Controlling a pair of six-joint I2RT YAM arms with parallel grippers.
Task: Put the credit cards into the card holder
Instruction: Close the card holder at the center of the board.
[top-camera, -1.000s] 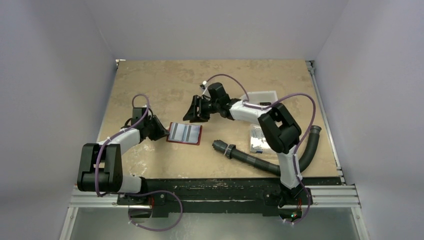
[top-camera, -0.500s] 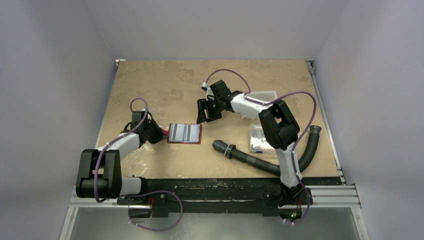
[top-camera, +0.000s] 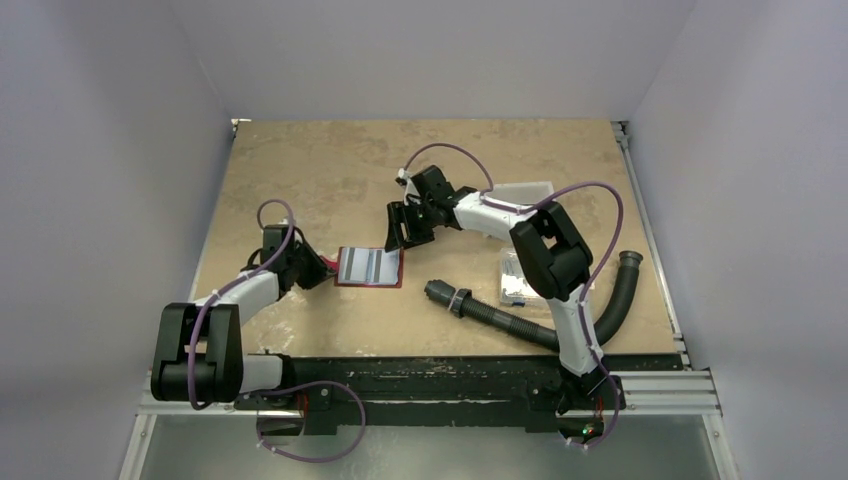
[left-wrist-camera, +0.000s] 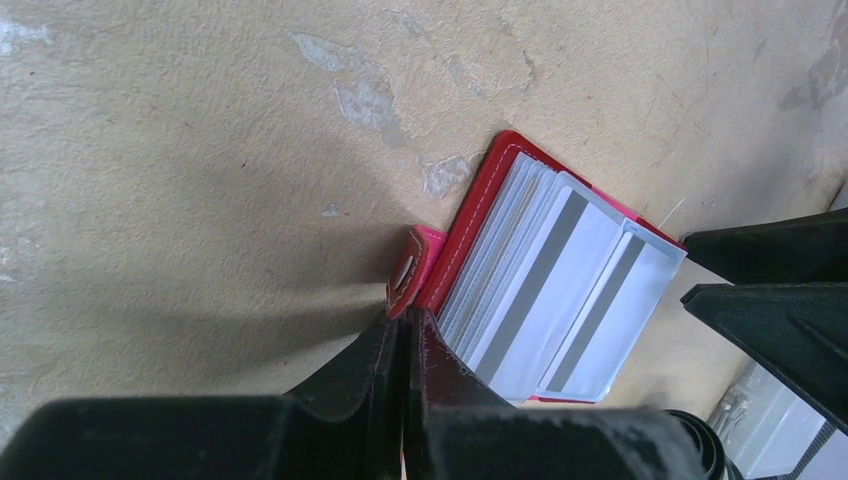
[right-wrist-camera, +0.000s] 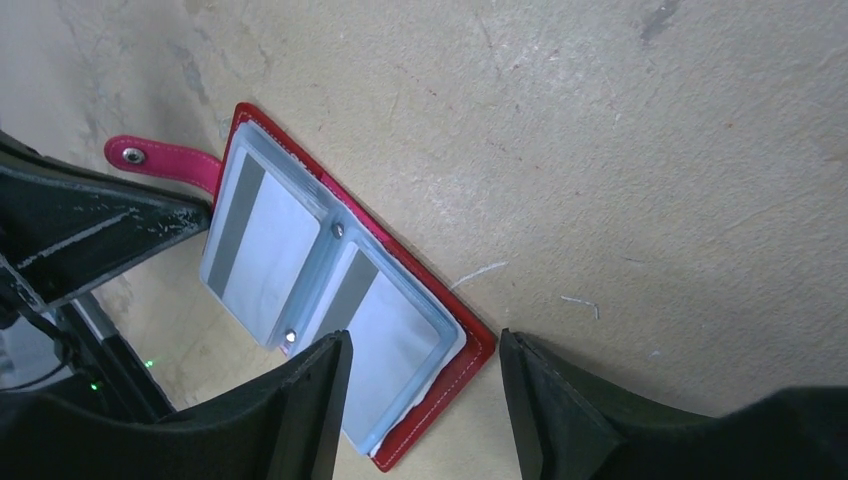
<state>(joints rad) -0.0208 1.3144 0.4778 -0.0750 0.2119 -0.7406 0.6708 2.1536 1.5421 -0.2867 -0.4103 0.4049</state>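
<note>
Card holder (right-wrist-camera: 330, 290): likely light, floppy, slick-sleeved; pinch its stiff red edge, lying between the open right claw's (right-wrist-camera: 422, 345) jaws. Left claw (left-wrist-camera: 405, 325) closed against tab (left-wrist-camera: 405, 272).

Two arms, white shells, black joints, purple cabling.
Left arm (top-camera: 232, 295) and right arm (top-camera: 548, 255) had the same build: white link covers, chunky black joint housings, black bases. A purple cable (top-camera: 445, 148) looped off each arm, held by white ties, and another purple loop hung below the bases. Left gripper (left-wrist-camera: 407, 318) and right gripper (right-wrist-camera: 423, 335) were matte black with wedge-shaped fingers (right-wrist-camera: 300, 420), edges scuffed pale. A small green LED (top-camera: 582, 432) glowed by the right base.
</note>
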